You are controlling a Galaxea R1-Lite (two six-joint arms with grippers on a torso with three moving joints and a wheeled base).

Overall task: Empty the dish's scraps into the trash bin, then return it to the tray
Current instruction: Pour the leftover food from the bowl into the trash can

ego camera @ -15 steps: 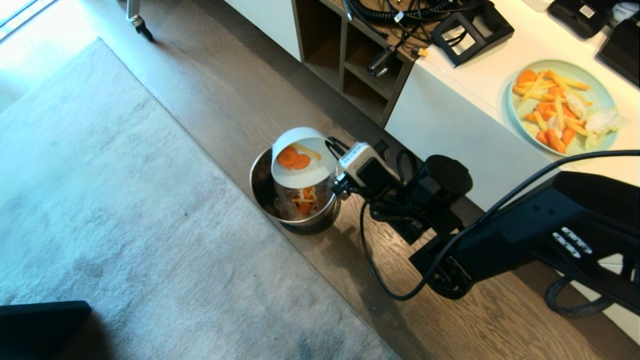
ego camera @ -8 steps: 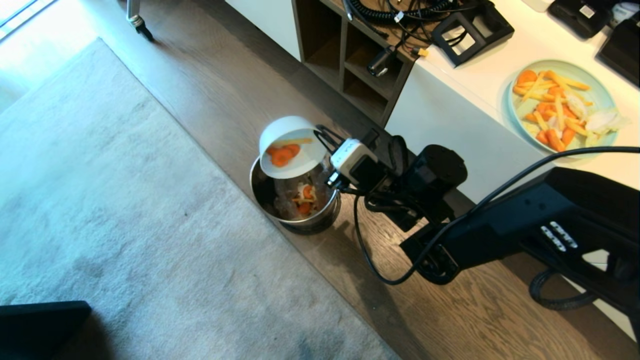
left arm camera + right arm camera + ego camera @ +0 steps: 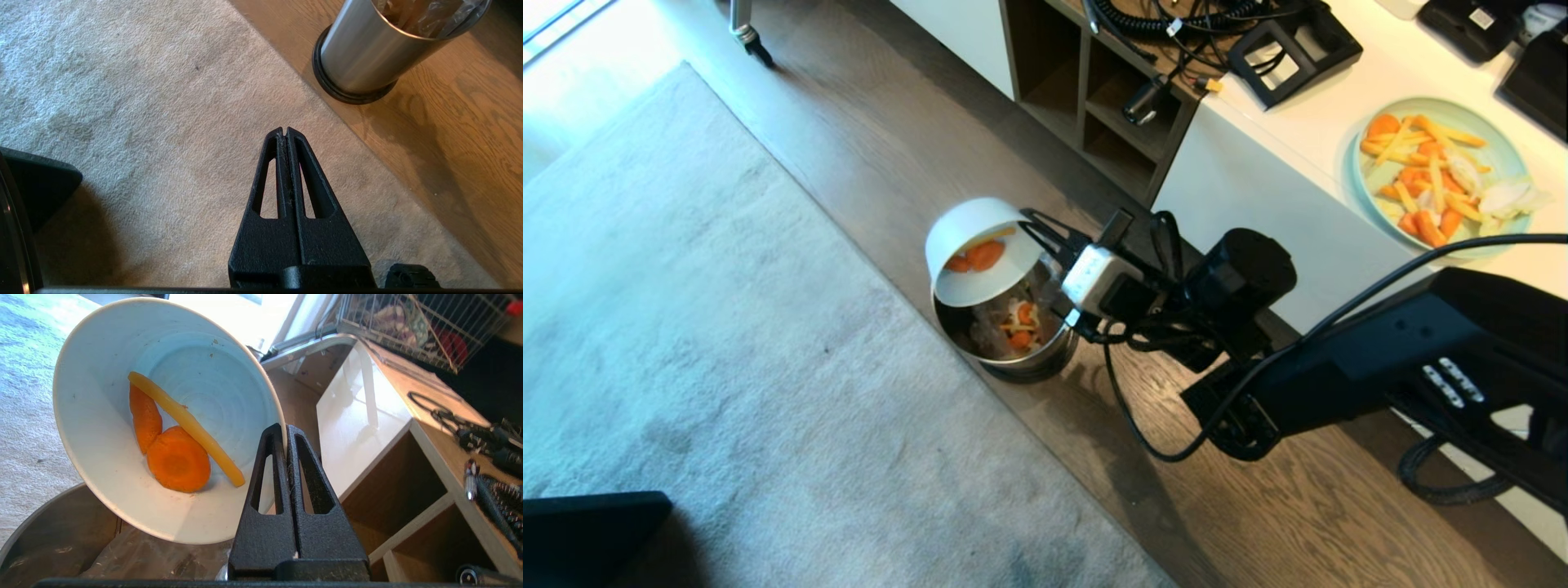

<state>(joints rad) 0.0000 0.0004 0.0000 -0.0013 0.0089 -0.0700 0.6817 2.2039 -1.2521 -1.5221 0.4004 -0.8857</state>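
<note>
Fingers of right gripper [image 3: 286,435]: pinched on dish [image 3: 974,251] rim. Dish: over far-left edge of trash bin [image 3: 1005,327], tipped steeper than a second ago, shifted left. Scraps [image 3: 175,435]: clinging inside; more tilt likely needed. Left gripper [image 3: 287,132]: closed, empty, parked over carpet [image 3: 122,102].

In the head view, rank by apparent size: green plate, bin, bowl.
1. Green plate, clearly widest.
2. Bin and bowl look about alike; the bowl is raised nearer the camera and hides some of the bin's rim, so unranked.
</note>
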